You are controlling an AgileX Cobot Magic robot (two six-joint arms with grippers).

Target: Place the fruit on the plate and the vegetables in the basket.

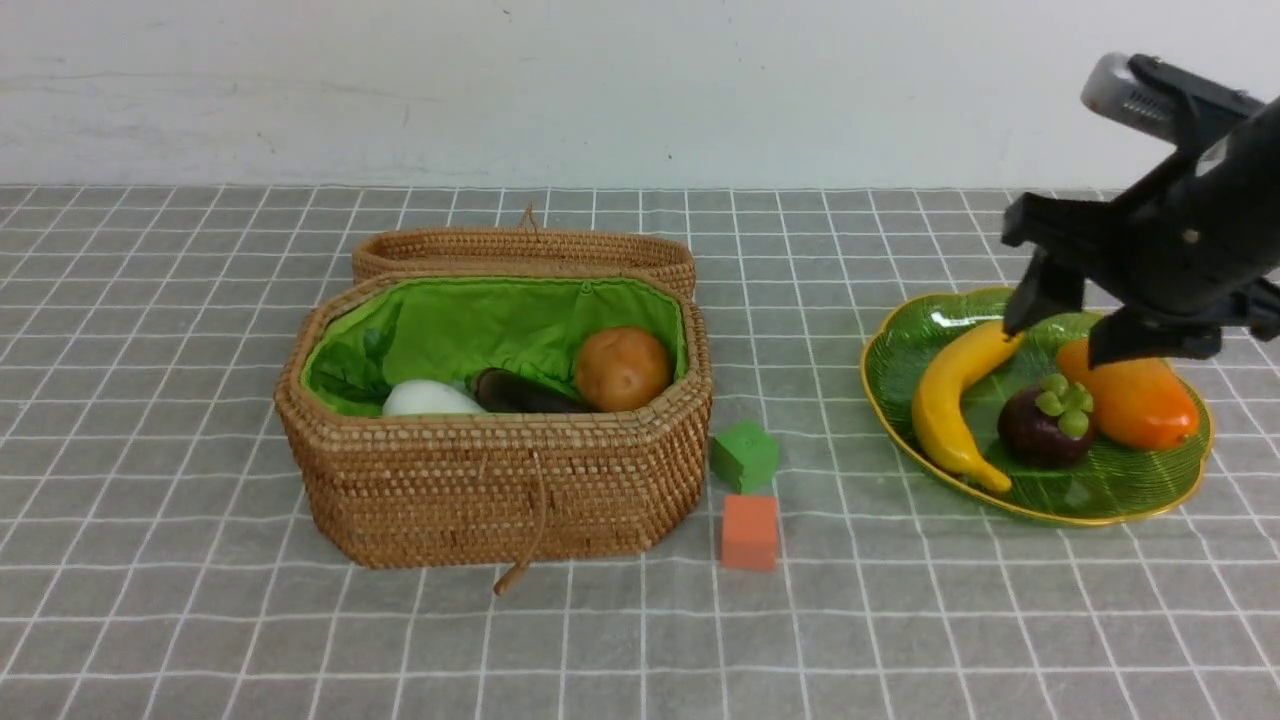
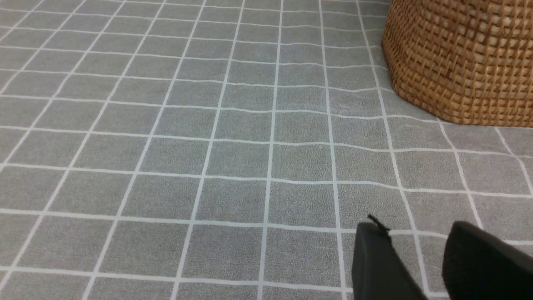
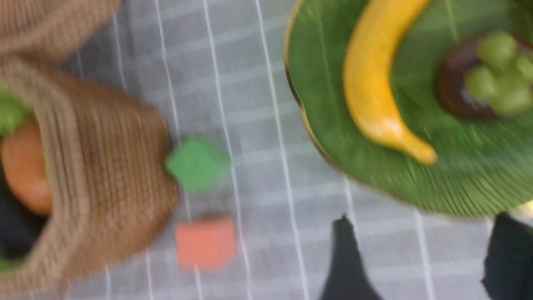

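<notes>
The green plate (image 1: 1120,478) at the right carries a yellow banana (image 1: 950,400), a dark-purple mangosteen (image 1: 1045,428) and an orange mango (image 1: 1145,402). My right gripper (image 1: 1065,335) moves high above the plate's near side, open and empty. In its blurred wrist view the gripper (image 3: 424,221) shows open, with the banana (image 3: 370,83), the mangosteen (image 3: 458,100) and the plate (image 3: 325,83) beyond it. The woven basket (image 1: 480,480) at centre-left holds a white radish (image 1: 430,400), an eggplant (image 1: 520,395) and a potato (image 1: 621,368). My left gripper (image 2: 416,227) is open over bare cloth near the basket (image 2: 458,62).
A small green cube (image 1: 744,456) and a small orange cube (image 1: 749,532) sit on the grey checked cloth between basket and plate. The basket's lid (image 1: 520,250) lies open behind it. A white wall bounds the far edge.
</notes>
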